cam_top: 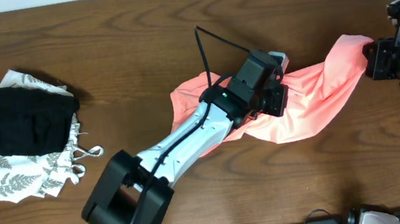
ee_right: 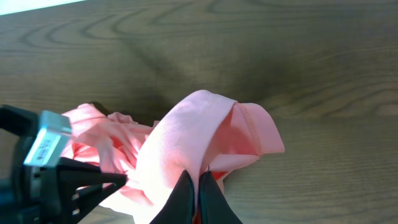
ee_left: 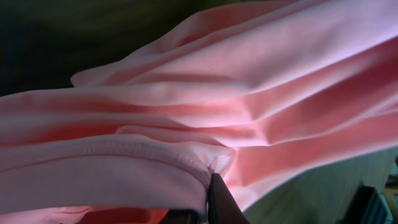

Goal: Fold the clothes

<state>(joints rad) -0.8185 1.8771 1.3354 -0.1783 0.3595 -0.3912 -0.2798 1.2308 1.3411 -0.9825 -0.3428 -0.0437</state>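
From overhead I see the pink T-shirt [cam_top: 318, 102] bunched into a loose rope across the middle-right of the brown wooden bench [cam_top: 133, 34], strung between my two arms. The left claw [cam_top: 275, 94] sits on its middle part and the right claw [cam_top: 371, 61] is at its far-right end. That view does not show how the claws stand, but the wrist cameras do. The left wrist view shows the left claw [ee_left: 210, 200] pinched shut on a stitched hem of the T-shirt [ee_left: 249, 93], with folds filling nearly the whole picture. The right wrist view shows the right claw [ee_right: 198, 186] closed narrow on a raised fold of the T-shirt [ee_right: 205, 124], with wood grain beyond. Only overhead shows the black folded garment [cam_top: 18, 119] lying on a white leaf-print garment [cam_top: 11, 176], well apart at the left.
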